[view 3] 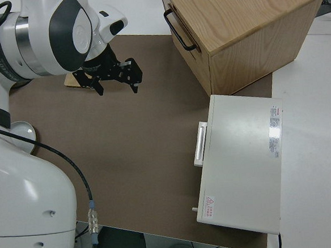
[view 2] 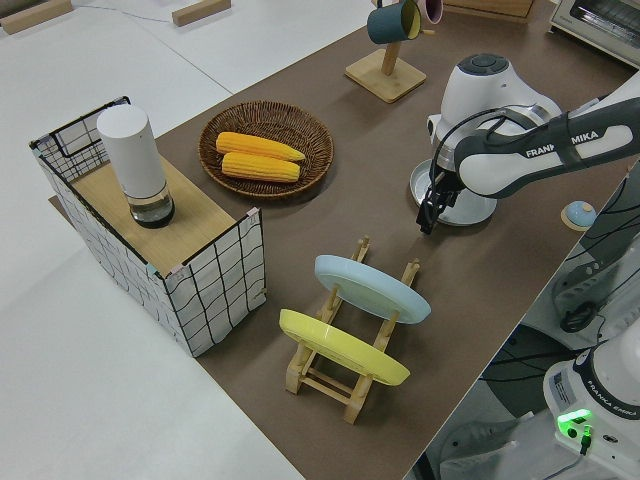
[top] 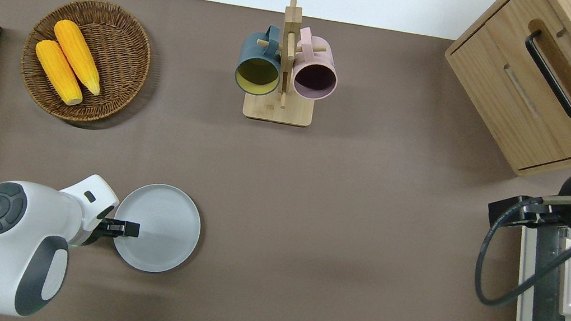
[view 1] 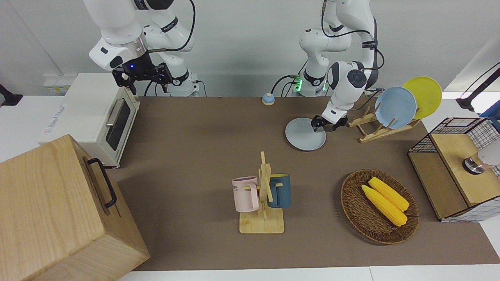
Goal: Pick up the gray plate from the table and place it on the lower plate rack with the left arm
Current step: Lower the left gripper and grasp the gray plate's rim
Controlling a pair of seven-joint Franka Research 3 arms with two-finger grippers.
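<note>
The gray plate (view 1: 302, 136) (top: 162, 228) lies flat on the brown table (view 1: 195, 156), beside the light-wood plate rack (view 1: 365, 127) (view 2: 345, 370). The rack holds a sky-blue plate (view 1: 395, 107) and a yellow plate (view 1: 424, 96); its slots nearest the gray plate are free. My left gripper (view 1: 323, 124) (top: 131, 228) (view 2: 430, 215) is low at the gray plate's rim on the rack side, fingers open, reaching in over the rim. Whether a finger touches the plate I cannot tell. The right arm is parked, its gripper (view 1: 142, 80) (view 3: 117, 79) open.
A mug stand (view 1: 262, 203) with two mugs stands mid-table. A wicker basket (view 1: 353, 210) of corn, a wire crate (view 1: 457, 168), a toaster oven (view 1: 97, 113), a wooden cabinet (view 1: 58, 210) and a small blue bell (view 1: 268, 98) are around the table.
</note>
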